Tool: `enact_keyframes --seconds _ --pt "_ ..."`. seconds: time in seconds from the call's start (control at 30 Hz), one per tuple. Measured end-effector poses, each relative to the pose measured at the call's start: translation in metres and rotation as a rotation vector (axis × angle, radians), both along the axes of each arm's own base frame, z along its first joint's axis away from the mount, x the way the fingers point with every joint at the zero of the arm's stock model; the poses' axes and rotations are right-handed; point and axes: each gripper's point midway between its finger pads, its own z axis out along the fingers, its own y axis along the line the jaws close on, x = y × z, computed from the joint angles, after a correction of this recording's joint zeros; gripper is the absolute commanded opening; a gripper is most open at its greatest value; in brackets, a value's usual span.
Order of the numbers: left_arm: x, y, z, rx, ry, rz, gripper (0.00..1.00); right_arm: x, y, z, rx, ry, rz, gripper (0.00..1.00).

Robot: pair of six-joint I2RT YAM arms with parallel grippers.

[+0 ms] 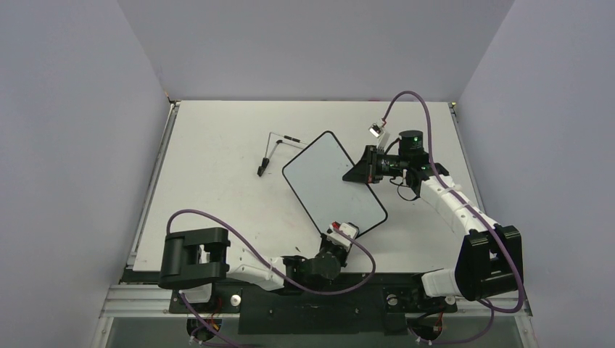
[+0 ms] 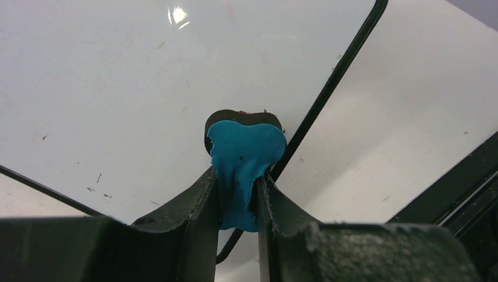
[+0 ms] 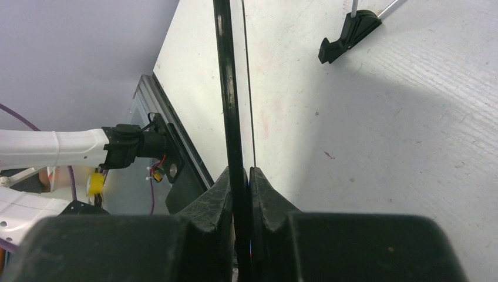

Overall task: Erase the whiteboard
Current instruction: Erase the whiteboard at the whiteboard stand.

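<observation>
The whiteboard [image 1: 332, 185], white with a thin black frame, lies tilted in the middle of the table; no writing shows on it. My right gripper [image 1: 368, 165] is shut on its right edge, and the wrist view shows the frame [image 3: 229, 106] edge-on between the jaws. My left gripper [image 1: 341, 233] is shut on the small blue eraser [image 2: 244, 158] at the board's near corner, its dark pad facing the board surface [image 2: 117, 88]. The board's black frame [image 2: 335, 82] runs diagonally behind the eraser.
A thin grey wire stand [image 1: 272, 154] lies on the table left of the board, and its foot shows in the right wrist view [image 3: 347, 36]. The table's near edge rail [image 2: 464, 182] lies close to the left gripper. Purple cables loop around both arms.
</observation>
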Motion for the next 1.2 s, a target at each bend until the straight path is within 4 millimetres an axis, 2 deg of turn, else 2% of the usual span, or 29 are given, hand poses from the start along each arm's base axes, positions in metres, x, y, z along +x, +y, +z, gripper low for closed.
enact_keyframes --seconds 0.27,0.37,0.53,0.67,0.83,1.07,1.2 --pt "-0.001 0.006 -0.019 0.036 0.034 0.018 0.00 0.000 -0.001 -0.003 -0.008 -0.002 -0.005 0.00" --pt "-0.001 0.015 -0.030 0.054 0.055 0.027 0.00 0.001 -0.001 -0.004 -0.010 -0.003 -0.007 0.00" --pt "0.006 0.053 -0.058 0.114 0.106 0.067 0.00 0.003 -0.001 -0.003 -0.010 -0.012 -0.011 0.00" --pt "0.018 0.083 -0.065 0.142 0.128 0.120 0.00 0.003 -0.002 -0.003 -0.010 -0.005 -0.016 0.00" --pt "0.031 0.103 -0.052 0.120 0.130 0.160 0.00 -0.001 -0.002 -0.005 -0.010 0.026 -0.017 0.00" --pt "0.043 0.123 -0.006 -0.048 0.138 0.141 0.00 -0.019 -0.007 -0.019 -0.066 0.084 0.025 0.00" --pt "0.054 0.142 0.016 -0.153 0.156 0.126 0.00 -0.026 -0.011 -0.021 -0.152 0.039 0.074 0.00"
